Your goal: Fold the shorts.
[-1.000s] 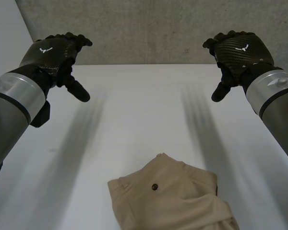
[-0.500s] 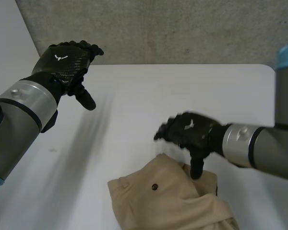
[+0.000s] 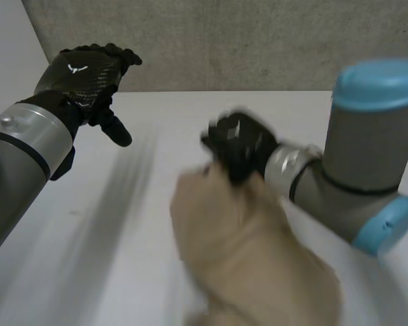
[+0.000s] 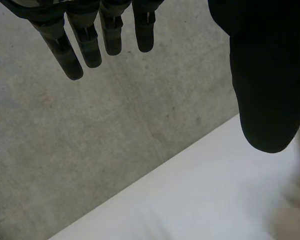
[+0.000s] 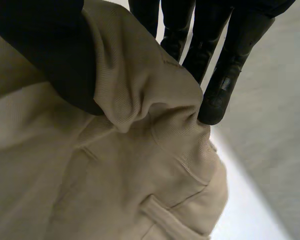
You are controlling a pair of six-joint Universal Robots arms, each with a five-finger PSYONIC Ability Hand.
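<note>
Beige shorts [image 3: 248, 251] hang lifted over the near middle of the white table [image 3: 156, 136], pulled up by their top edge. My right hand [image 3: 239, 146] is shut on that edge; in the right wrist view its thumb [image 5: 45, 55] and fingers [image 5: 217, 95] pinch a bunched fold of the shorts [image 5: 140, 165] beside a belt loop. My left hand [image 3: 88, 75] hovers open above the table's far left, away from the cloth. Its straight fingers [image 4: 90, 42] and thumb [image 4: 267, 85] hold nothing in the left wrist view.
A grey concrete wall [image 3: 245, 41] rises behind the table's far edge. My right arm [image 3: 367, 163] reaches across from the right, its elbow high over the table.
My right hand came down from the far right to the shorts, closed on their top edge and lifted them up and away. The left hand has barely moved.
</note>
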